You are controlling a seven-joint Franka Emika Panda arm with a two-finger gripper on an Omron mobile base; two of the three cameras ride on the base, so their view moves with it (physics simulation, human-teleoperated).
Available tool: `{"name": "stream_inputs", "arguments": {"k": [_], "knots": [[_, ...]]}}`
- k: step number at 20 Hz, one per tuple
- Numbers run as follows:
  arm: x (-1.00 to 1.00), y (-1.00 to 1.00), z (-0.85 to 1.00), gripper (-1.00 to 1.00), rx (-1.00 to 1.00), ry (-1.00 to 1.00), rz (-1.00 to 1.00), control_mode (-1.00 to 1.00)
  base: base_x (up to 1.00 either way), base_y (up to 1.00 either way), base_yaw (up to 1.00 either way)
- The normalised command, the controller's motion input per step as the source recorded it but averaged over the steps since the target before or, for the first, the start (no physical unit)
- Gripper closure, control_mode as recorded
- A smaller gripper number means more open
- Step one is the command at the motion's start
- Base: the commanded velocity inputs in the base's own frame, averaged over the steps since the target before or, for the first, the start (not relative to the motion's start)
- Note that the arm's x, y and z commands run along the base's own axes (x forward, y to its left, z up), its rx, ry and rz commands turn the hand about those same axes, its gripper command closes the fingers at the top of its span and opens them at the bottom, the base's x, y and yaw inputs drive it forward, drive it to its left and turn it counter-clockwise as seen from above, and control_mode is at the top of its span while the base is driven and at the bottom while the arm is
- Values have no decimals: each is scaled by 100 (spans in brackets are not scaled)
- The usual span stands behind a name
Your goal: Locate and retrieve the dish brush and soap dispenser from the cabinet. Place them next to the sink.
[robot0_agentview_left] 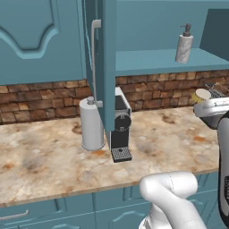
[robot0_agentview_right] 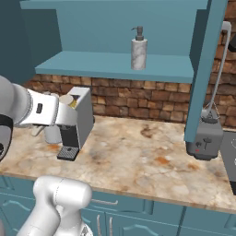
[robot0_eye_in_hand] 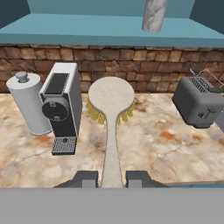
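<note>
My gripper (robot0_eye_in_hand: 112,179) is shut on the pale tan handle of the dish brush (robot0_eye_in_hand: 111,131). Its round head with yellow bristles points away from the hand, above the marble counter. From the left base view the gripper (robot0_agentview_left: 210,95) and the dish brush head (robot0_agentview_left: 202,94) sit at the right edge, below the shelf. The soap dispenser (robot0_agentview_left: 184,44), grey-white with a dark pump, stands upright on the shelf of the open teal cabinet (robot0_agentview_left: 105,62). The right base view has that soap dispenser (robot0_agentview_right: 138,50) at mid-shelf and the cabinet door (robot0_agentview_right: 205,69) swung out. The sink is out of view.
A white paper-towel roll (robot0_agentview_left: 91,125) and a coffee machine (robot0_agentview_left: 120,129) stand on the counter (robot0_agentview_left: 49,165) by the open door. A grey toaster (robot0_agentview_right: 205,138) sits at the right, under the door's edge. A brick wall (robot0_agentview_right: 129,99) runs behind the counter.
</note>
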Motion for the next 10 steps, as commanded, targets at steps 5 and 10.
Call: {"name": "stream_inputs", "arguments": {"k": [5,10], "knots": [[0,0,0,100,0,0,0,100,-4,5,-23],[0,0,0,100,0,0,0,100,0,0,-50]]}}
